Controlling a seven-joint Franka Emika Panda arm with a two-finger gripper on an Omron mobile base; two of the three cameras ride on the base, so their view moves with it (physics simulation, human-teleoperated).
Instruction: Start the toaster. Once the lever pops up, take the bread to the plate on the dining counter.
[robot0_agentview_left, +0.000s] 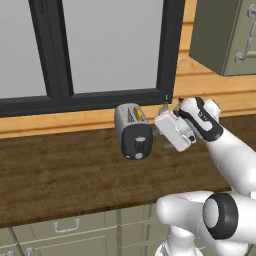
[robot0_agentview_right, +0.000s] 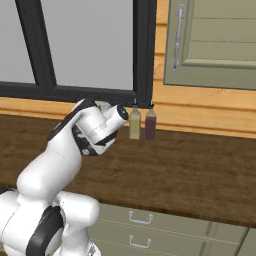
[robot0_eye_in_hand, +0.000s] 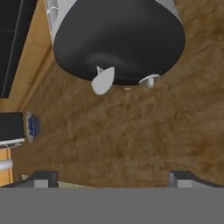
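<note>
Dark wood-grain counter (robot0_agentview_left: 60, 175) runs under a black-framed window (robot0_agentview_left: 100, 50), with grey-green drawers (robot0_agentview_left: 65, 227) along its front edge. I see the toaster (robot0_agentview_left: 132, 131) standing on this counter toward the back edge, close to the window sill, its black end panel facing the front edge and the round silver knob (robot0_agentview_left: 139, 155) low on that panel. From my hand view the toaster's black end (robot0_eye_in_hand: 118, 39) sits at the top of the picture, with a pale tab (robot0_eye_in_hand: 103, 80) and a smaller stub (robot0_eye_in_hand: 149, 80) sticking out from it; I cannot tell which is the lever. My gripper (robot0_eye_in_hand: 113, 178) hovers just in front of that panel, clear of it, fingers spread wide with nothing between them. Two bottles (robot0_agentview_right: 142, 124), one yellowish and one dark red, stand at the back edge beside the window frame.
</note>
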